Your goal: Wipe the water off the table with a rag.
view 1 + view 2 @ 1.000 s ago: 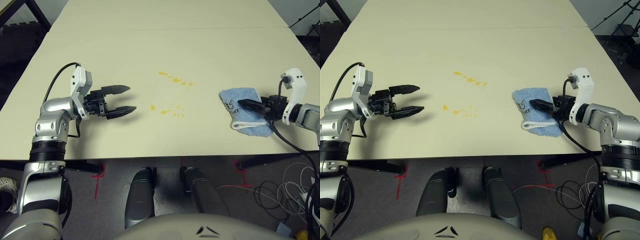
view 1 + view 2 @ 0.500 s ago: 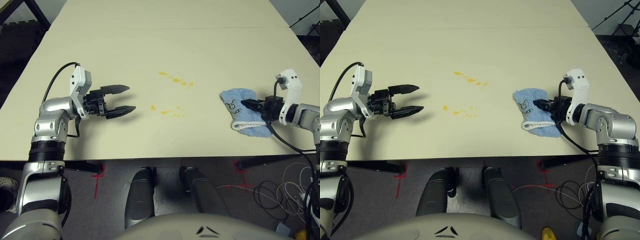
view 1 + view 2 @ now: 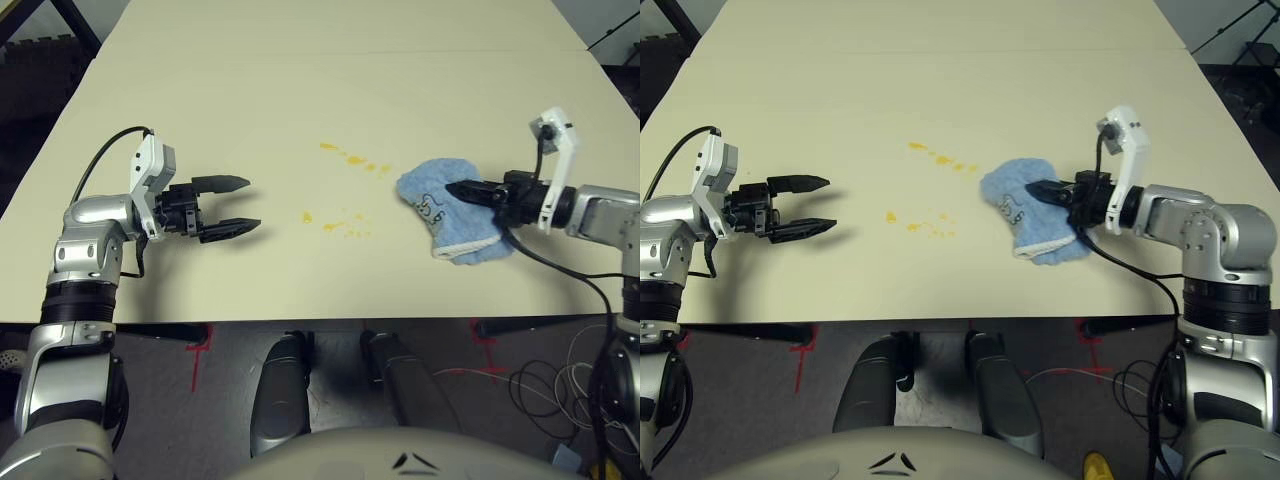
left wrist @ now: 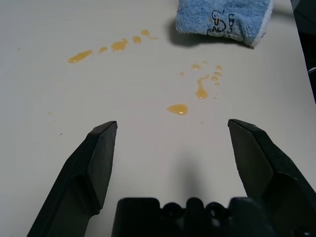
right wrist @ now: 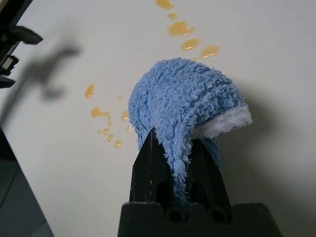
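Note:
A blue terry rag [image 3: 445, 212] with a white hem hangs bunched just above the cream table [image 3: 300, 110], right of centre. My right gripper [image 3: 462, 189] is shut on the rag, a fold pinched between its fingers [image 5: 153, 168]. Yellow-orange water [image 3: 350, 160] runs in a short line of droplets just left of the rag, and a second cluster [image 3: 338, 224] lies nearer the front edge. My left gripper [image 3: 243, 205] hovers open to the left of the droplets, pointing toward them, nothing between its fingers [image 4: 94, 163].
A faint seam [image 3: 340, 53] crosses the table at the back. Cables [image 3: 590, 380] and red floor marks [image 3: 197, 350] lie below the front edge. Dark table legs [image 3: 70, 25] show at the far left.
My right gripper has lifted the rag and carried it leftward over the table, from the right side to just beside the droplets. The left gripper has stayed open in about the same place.

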Motion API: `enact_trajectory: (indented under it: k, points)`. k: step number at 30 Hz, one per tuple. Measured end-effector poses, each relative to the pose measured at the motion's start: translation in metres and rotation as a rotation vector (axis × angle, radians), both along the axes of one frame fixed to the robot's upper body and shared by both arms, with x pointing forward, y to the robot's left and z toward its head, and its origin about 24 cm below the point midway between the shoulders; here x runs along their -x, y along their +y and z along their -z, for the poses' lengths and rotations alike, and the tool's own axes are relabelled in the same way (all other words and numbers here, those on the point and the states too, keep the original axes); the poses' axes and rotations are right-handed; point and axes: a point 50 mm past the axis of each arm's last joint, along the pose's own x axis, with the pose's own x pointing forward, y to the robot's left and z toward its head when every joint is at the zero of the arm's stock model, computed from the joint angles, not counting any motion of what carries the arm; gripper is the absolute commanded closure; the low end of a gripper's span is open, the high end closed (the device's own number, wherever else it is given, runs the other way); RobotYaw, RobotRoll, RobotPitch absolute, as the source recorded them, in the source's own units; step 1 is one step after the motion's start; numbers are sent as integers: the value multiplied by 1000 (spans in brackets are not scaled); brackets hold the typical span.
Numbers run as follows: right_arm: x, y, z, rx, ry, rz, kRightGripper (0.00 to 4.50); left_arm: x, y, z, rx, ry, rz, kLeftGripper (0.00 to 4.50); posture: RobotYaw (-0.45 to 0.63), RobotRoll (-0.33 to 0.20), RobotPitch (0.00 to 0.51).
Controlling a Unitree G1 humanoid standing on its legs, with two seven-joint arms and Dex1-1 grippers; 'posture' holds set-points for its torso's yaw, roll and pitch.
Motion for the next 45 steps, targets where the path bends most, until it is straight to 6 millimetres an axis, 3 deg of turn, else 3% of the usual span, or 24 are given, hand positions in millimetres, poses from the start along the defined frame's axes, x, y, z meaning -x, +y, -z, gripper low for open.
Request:
enact_trajectory:
  k: [14, 24, 35, 40, 45]
  points:
    - [2, 58, 25, 14, 43, -68, 4449, 6, 7, 0, -35, 15, -6, 0, 125, 0, 244]
    - [-11, 123, 19, -2, 1, -169, 4449, 9, 11, 1, -63, 29, -1, 0, 134, 0, 246]
    - [-17, 169, 18, -24, -10, -241, 4449, 9, 11, 1, -64, 28, -1, 0, 143, 0, 246]
    - [-17, 182, 17, -18, -21, -281, 4449, 9, 11, 1, -65, 26, -1, 0, 147, 0, 245]
    - [-18, 178, 17, -14, -29, -292, 4449, 9, 11, 1, -66, 23, -4, 0, 149, 0, 246]
